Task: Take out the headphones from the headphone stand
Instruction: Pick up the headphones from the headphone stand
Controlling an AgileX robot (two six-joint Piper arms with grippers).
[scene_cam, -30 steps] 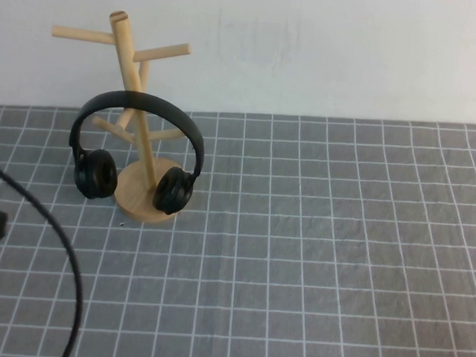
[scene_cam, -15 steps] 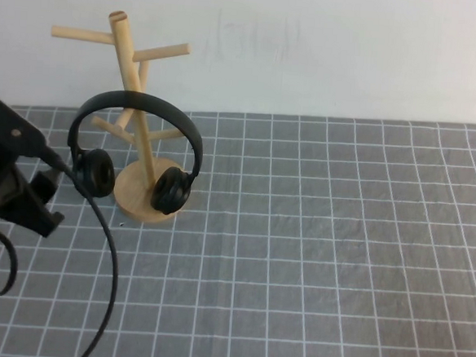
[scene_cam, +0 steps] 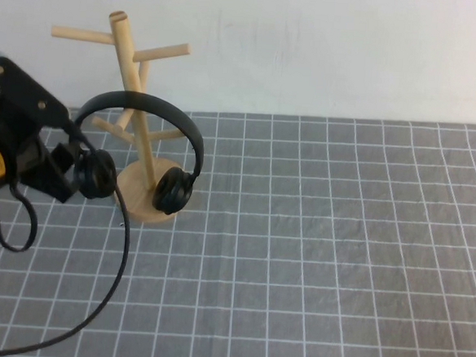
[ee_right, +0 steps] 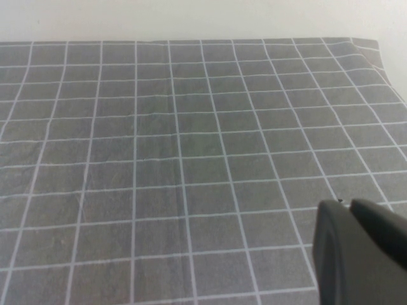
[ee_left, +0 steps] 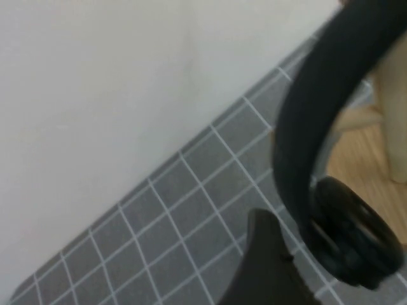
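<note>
All-black headphones [scene_cam: 137, 100] hang by their thin headband on a peg of the light wooden headphone stand [scene_cam: 136, 67], with both earcups dangling near its round base [scene_cam: 138, 200]. My left gripper [scene_cam: 73, 173] is at the left earcup [scene_cam: 97, 173], on its outer side, and it is open. The left wrist view shows one dark finger [ee_left: 270, 257] just beside that earcup [ee_left: 350, 236], with the headband [ee_left: 305, 127] arching above and the stand's wood [ee_left: 372, 159] behind. My right gripper [ee_right: 346, 206] hovers shut over bare cloth; the high view does not show it.
A grey cloth with a white grid [scene_cam: 315, 249] covers the table up to a white wall [scene_cam: 329, 46] behind the stand. The left arm's black cable [scene_cam: 122, 260] loops over the cloth at the front left. The cloth's far edge [ee_right: 362, 41] shows in the right wrist view.
My left arm has come in from the left edge of the high view and moved up to the left earcup. The headphones still hang on the stand.
</note>
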